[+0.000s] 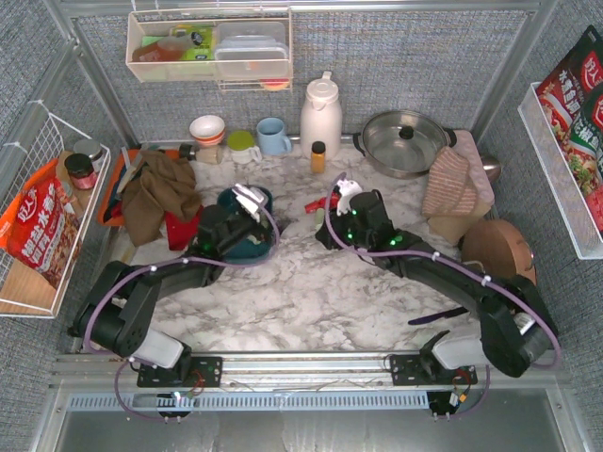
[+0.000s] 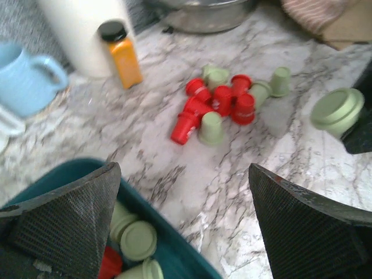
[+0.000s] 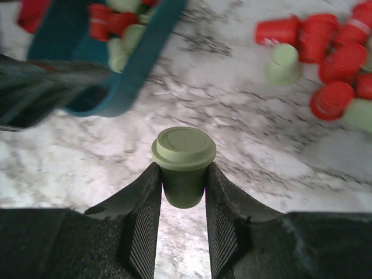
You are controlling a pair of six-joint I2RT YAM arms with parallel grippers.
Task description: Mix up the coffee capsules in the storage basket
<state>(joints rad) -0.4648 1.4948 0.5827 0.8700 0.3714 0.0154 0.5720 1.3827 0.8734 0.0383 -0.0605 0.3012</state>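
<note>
My right gripper (image 3: pixel 183 174) is shut on a mint green coffee capsule (image 3: pixel 183 148), held upright above the marble between the pile and the storage basket. The capsule also shows in the left wrist view (image 2: pixel 336 110). The storage basket (image 3: pixel 133 64) is dark teal, and several red and green capsules (image 3: pixel 119 29) lie in it. A pile of red and green capsules (image 2: pixel 224 104) sits loose on the table. My left gripper (image 2: pixel 183 174) hangs wide open over the basket's rim (image 2: pixel 168 232), nothing between its fingers. From above, the left gripper (image 1: pixel 247 215) covers most of the basket (image 1: pixel 256 247); the right gripper (image 1: pixel 328 226) is just right of it.
An amber bottle (image 2: pixel 122 52), a white jug (image 1: pixel 320 115) and a blue mug (image 2: pixel 26 78) stand behind the pile. A steel pot with lid (image 1: pixel 403 141) is at back right, a striped towel (image 1: pixel 452 184) beside it. A brown cloth (image 1: pixel 160 193) lies left of the basket.
</note>
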